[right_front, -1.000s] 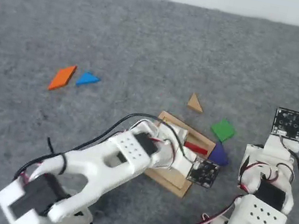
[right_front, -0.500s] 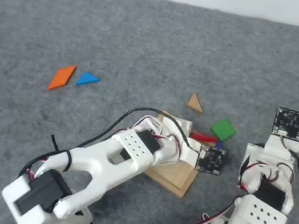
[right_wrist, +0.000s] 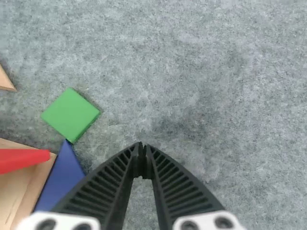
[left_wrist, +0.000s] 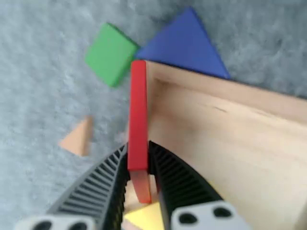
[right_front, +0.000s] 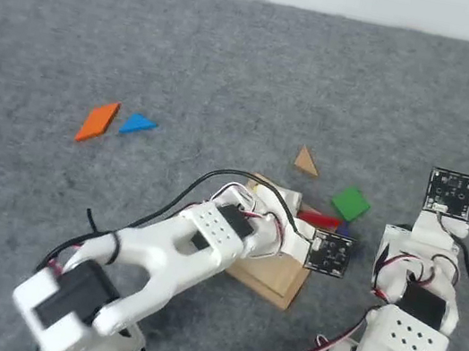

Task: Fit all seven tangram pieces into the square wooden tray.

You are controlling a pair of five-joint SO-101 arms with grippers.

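Nearest, the right gripper (right_wrist: 142, 146) is seen pressed shut on nothing above the grey carpet (right_wrist: 216, 72). The left gripper (left_wrist: 138, 153) is clamped on the red piece (left_wrist: 138, 105), which is held on edge along the rim of the wooden tray (left_wrist: 225, 134) at one corner. Just beyond that corner the dark blue triangle (left_wrist: 184, 45) is laid beside the tray's outer wall, with the green square (left_wrist: 111, 55) next to it and the tan triangle (left_wrist: 76, 139) a little apart; farthest off, well apart from the tray, the orange parallelogram (right_front: 98, 121) and the small blue triangle (right_front: 137, 124) are found side by side.
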